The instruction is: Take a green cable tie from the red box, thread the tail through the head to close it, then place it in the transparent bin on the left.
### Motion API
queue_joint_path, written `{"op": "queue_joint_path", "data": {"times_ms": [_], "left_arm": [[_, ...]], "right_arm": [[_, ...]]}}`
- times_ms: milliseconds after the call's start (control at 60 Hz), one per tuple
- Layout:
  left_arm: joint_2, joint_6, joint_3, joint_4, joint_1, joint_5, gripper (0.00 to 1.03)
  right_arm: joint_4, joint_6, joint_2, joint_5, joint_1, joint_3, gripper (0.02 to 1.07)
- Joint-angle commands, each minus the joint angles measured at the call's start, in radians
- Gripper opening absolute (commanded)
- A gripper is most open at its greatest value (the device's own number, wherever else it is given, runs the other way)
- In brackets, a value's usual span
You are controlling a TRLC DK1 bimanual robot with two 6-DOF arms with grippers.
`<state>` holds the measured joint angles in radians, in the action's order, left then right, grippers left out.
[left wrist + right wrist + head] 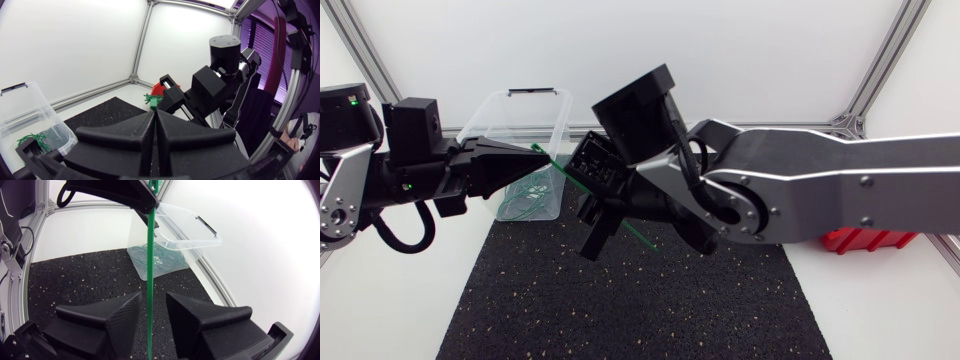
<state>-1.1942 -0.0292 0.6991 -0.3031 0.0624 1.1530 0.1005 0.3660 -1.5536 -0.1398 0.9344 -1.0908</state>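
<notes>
My left gripper (542, 158) is closed, its two fingers pressed flat together, and it pinches one end of a green cable tie (150, 270) at its tip. It hangs in front of the clear bin (490, 110), above the edge of the black mat (620, 310).

From that tip the cable tie runs straight and taut, slanting down toward my right arm. It passes between the fingers of my right gripper (154, 305). That gripper is open: a gap shows on each side of the strap, so neither finger presses it. In the head view my right gripper sits over the middle of the mat, just beside the left one, with the free end of the tie poking out past it.

The clear bin stands at the back left of the mat with a tangle of green ties (525, 200) lying in its bottom. The red box (865, 240) sits on the white surface (880, 310) at the right, mostly hidden under my right arm; the left wrist view shows green ties (152, 100) sticking out of it.
</notes>
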Motion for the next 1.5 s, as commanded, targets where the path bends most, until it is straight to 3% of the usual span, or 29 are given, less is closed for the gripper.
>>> {"op": "queue_joint_path", "data": {"times_ms": [0, 583, 900, 1483], "left_arm": [[-0.007, -0.003, 0.030, 0.001, 0.010, -0.006, 0.03], [-0.024, 0.034, 0.033, -0.042, 0.030, -0.050, 0.04], [-0.024, 0.078, 0.022, -0.085, 0.034, -0.053, 0.10], [-0.027, 0.107, 0.014, -0.119, 0.051, -0.053, 0.09]], "right_arm": [[-0.012, -0.029, -0.017, -0.007, 0.009, 0.016, 0.21], [0.047, -0.099, -0.028, 0.077, 0.024, -0.017, 0.16], [0.059, -0.128, -0.030, 0.078, 0.037, -0.038, 0.16], [0.068, -0.147, -0.040, 0.092, 0.055, -0.060, 0.16]]}}
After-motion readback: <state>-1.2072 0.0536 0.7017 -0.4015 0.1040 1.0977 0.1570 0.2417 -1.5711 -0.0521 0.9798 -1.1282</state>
